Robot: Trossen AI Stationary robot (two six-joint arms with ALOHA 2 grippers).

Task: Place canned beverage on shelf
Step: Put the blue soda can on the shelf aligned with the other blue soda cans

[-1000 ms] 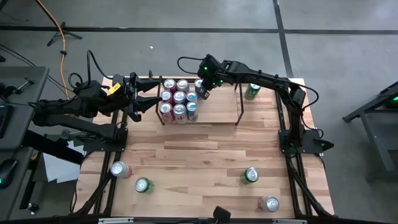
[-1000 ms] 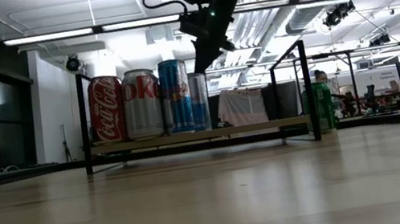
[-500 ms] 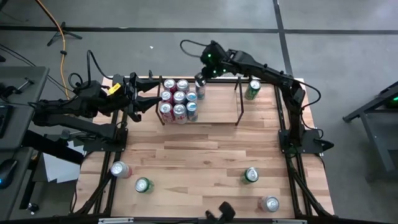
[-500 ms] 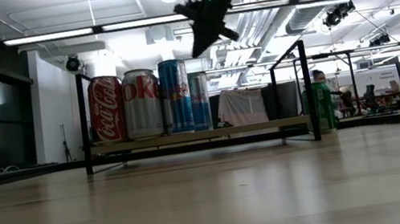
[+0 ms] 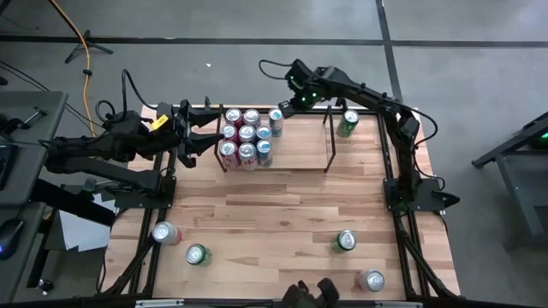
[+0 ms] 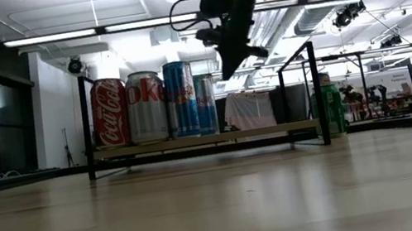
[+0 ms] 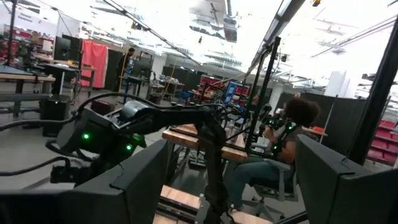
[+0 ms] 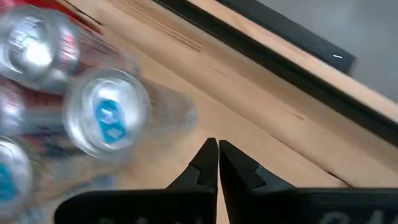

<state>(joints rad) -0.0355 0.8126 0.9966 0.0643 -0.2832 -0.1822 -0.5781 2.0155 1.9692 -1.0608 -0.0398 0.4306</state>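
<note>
Above the shelf's [image 5: 295, 154] bare right half, right claw [image 5: 291, 109] hangs shut and empty beside the cans [image 5: 247, 135].

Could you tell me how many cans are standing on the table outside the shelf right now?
5: one green can right of the shelf, and four near the front edge.

wooden table [image 5: 282, 205] carries the shelf [image 5: 295, 158] of cans [image 5: 247, 135], plus five loose cans [image 5: 345, 240].

Right gripper [image 5: 292, 104] raised, jaws closed; left gripper [image 5: 208, 134] parted.
</note>
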